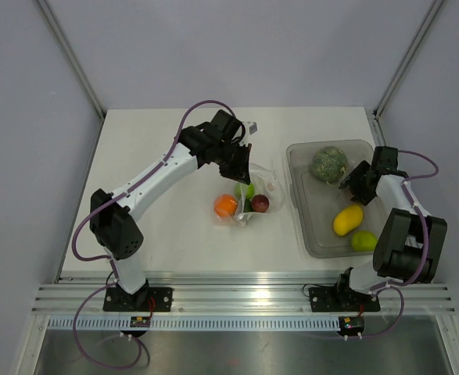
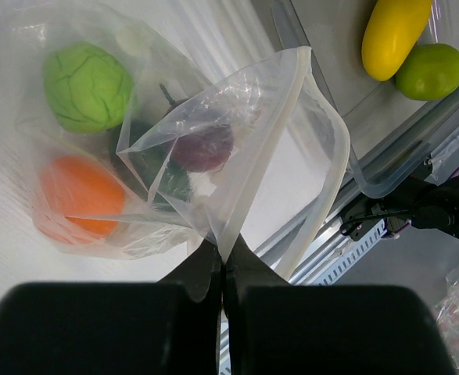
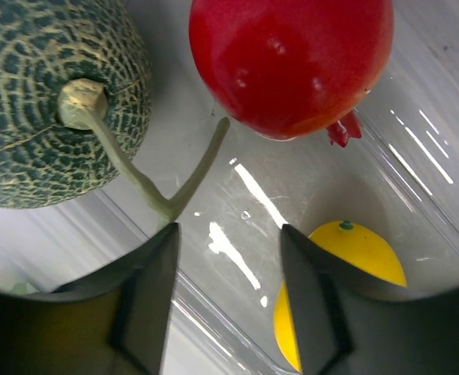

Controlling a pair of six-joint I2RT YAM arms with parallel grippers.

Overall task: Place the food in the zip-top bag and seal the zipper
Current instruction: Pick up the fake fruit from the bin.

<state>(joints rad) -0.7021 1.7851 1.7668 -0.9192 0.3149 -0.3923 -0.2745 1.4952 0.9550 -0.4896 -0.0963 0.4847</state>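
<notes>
The transparent zip-top bag (image 1: 252, 195) lies at mid-table with its mouth open. It holds an orange (image 2: 77, 195), a green round (image 2: 87, 86) and a dark red plum (image 2: 203, 147). My left gripper (image 2: 224, 262) is shut on a corner of the bag's rim, and the pale zipper strip (image 2: 332, 160) curves away from it. My right gripper (image 3: 229, 234) is open and empty, low inside the grey tub (image 1: 307, 226). The netted melon (image 3: 53, 101) and a glossy red fruit (image 3: 292, 62) lie just ahead of it. A yellow fruit (image 3: 346, 258) sits beside its right finger.
In the top view the tub holds the melon (image 1: 328, 164), the yellow fruit (image 1: 348, 219) and a green lime-like fruit (image 1: 363, 241). The red fruit is hidden under my right gripper (image 1: 354, 178) there. An aluminium rail (image 1: 245, 297) runs along the near edge.
</notes>
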